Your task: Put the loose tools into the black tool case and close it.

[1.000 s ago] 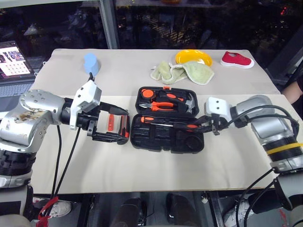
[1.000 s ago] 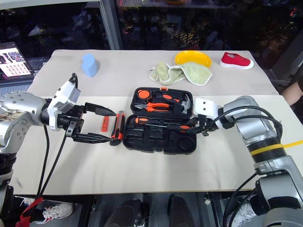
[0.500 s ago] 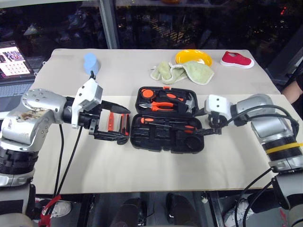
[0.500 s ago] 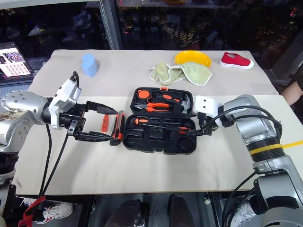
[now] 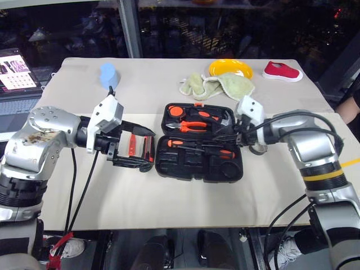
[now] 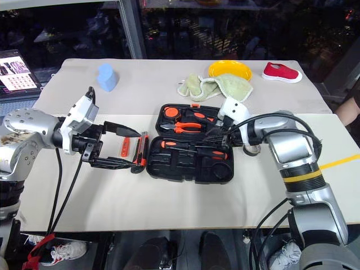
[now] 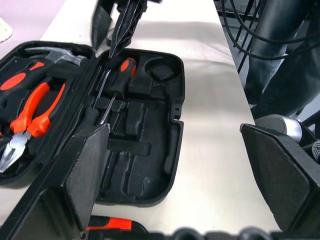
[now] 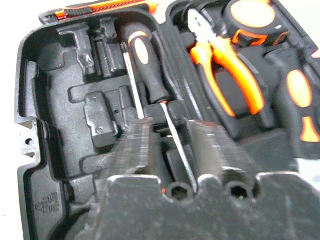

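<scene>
Flat black moulded-plastic clamshell tool case lies open mid-counter. My right tool, fingers together with nothing between them, hovers over two seated orange-and-black screwdrivers; better press them flush. Left tool gapes above and short of the utility knife beside the case.

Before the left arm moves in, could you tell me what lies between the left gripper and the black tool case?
In the left eye view, a small red screwdriver and a utility knife lie between the left gripper and black tool case.

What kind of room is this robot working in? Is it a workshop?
Probably a lab or test room rather than a workshop: a cloth-covered table carries unrelated things, such as a tool case, a yellow plate and a red shoe, and an open laptop sits beside it.
</scene>
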You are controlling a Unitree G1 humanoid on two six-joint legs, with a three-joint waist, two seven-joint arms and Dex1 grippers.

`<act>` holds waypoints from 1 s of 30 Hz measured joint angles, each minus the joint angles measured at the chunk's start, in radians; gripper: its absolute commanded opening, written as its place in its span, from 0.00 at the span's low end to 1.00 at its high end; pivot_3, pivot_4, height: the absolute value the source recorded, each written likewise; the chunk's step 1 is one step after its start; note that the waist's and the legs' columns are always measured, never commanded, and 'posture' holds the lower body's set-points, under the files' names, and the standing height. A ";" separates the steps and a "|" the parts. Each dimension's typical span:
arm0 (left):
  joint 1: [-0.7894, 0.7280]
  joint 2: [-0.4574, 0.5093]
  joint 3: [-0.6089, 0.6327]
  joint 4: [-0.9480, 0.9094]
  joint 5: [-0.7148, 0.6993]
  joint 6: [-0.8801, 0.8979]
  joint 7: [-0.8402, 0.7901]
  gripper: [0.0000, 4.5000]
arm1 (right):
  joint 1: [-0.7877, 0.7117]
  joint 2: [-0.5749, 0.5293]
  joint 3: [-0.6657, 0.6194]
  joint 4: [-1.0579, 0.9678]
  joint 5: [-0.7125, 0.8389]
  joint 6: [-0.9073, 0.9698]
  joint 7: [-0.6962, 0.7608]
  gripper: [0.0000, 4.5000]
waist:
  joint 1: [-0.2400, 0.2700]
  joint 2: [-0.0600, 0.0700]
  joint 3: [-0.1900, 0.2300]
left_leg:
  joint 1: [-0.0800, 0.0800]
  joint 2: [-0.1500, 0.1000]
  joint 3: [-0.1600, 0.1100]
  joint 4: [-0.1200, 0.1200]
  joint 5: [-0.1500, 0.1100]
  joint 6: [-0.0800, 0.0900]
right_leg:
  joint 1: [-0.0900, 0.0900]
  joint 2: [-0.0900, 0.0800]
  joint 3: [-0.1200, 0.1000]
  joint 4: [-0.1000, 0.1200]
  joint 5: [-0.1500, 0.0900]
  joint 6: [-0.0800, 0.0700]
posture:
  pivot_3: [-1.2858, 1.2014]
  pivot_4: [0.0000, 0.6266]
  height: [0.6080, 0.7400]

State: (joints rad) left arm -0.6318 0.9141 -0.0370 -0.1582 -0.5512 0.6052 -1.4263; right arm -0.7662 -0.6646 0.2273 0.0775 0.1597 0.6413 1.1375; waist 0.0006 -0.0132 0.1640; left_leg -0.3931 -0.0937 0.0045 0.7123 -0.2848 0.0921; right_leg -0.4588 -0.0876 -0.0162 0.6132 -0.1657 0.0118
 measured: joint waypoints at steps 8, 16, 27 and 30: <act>0.000 0.000 0.000 0.000 0.000 -0.017 -0.002 1.00 | 0.022 0.017 0.038 -0.002 -0.013 -0.003 -0.028 0.00 | -0.003 0.000 0.000 | 0.000 0.000 0.000 0.000 0.000 0.000 | 0.000 0.000 0.000 0.000 0.000 0.000 | 0.52 0.24 1.00; 0.001 0.002 0.000 -0.002 0.000 -0.017 0.001 1.00 | 0.032 0.071 0.060 0.055 -0.041 -0.047 -0.062 0.00 | -0.008 0.000 0.000 | 0.001 0.000 0.000 0.000 0.000 0.000 | 0.000 0.002 0.000 0.000 0.000 0.000 | 0.52 0.24 1.00; 0.001 0.002 0.000 -0.002 0.000 -0.017 0.003 1.00 | 0.028 0.102 0.063 0.107 -0.064 -0.097 -0.079 0.00 | -0.013 0.000 0.000 | 0.005 0.000 0.000 0.000 0.000 -0.001 | 0.003 0.003 0.001 0.002 0.000 0.000 | 0.52 0.24 1.00; 0.001 0.002 0.000 -0.001 0.001 -0.017 0.004 1.00 | 0.037 0.101 0.071 0.106 -0.071 -0.115 -0.078 0.00 | -0.013 0.000 0.000 | 0.007 0.000 0.000 0.000 0.000 -0.001 | 0.003 0.003 0.001 0.001 0.000 0.000 | 0.52 0.24 1.00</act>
State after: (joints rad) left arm -0.6307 0.9162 -0.0370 -0.1596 -0.5506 0.5881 -1.4226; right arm -0.7295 -0.5635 0.2987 0.1832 0.0888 0.5266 1.0597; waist -0.0119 -0.0133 0.1639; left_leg -0.3860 -0.0935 0.0045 0.7121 -0.2844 0.0911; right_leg -0.4558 -0.0850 -0.0155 0.6146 -0.1658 0.0117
